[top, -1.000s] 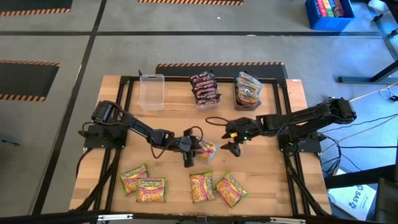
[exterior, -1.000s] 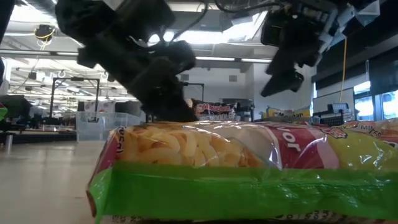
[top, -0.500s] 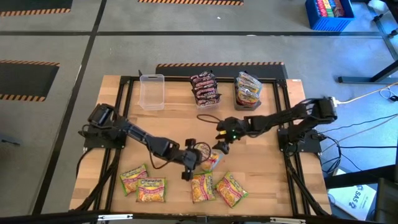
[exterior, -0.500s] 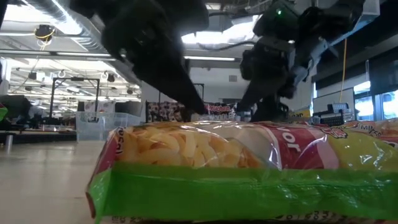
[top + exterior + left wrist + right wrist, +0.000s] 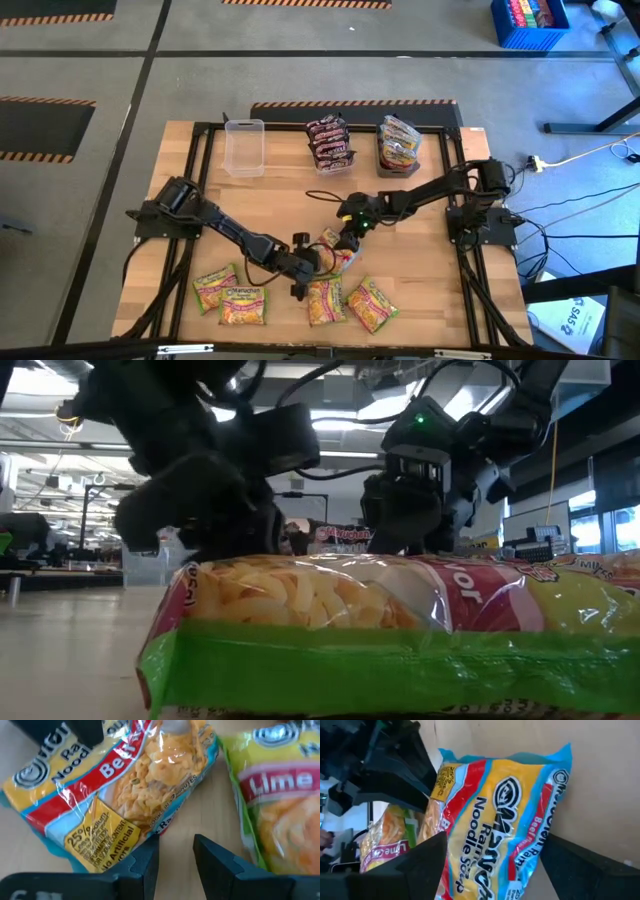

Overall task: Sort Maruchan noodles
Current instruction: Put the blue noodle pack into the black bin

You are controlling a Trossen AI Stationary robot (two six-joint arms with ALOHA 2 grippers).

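A yellow-orange, blue-edged Maruchan packet (image 5: 336, 251) lies on the wooden table near its middle. My right gripper (image 5: 344, 241) stands open over it from the far right. Its two fingers straddle the packet (image 5: 500, 820) across its width. My left gripper (image 5: 316, 263) comes in from the near left and is open by a narrow gap that shows bare wood (image 5: 175, 852). It sits at the packet's corner (image 5: 115, 795), next to a yellow-green lime packet (image 5: 280, 800). My left gripper has one fingertip (image 5: 147, 855) over the packet's blue sealed edge (image 5: 159, 834), by the corner with the yellow label; I cannot tell whether it touches. My right gripper's fingers (image 5: 427, 860) flank the packet's long sides; I cannot tell whether they touch.
Several yellow-green packets (image 5: 243, 305) lie along the near edge, one close to the left gripper (image 5: 325, 300) and filling the low view (image 5: 400, 630). At the far edge stand a clear tub (image 5: 243, 147), a tub of maroon packets (image 5: 330, 140) and a dark tub of yellow packets (image 5: 400, 143).
My right gripper has come down and moved toward the table's left, onto the yellow-orange packet, rolling as it went. My left gripper has slid toward the near edge and turned, and now stands at the packet's near corner.
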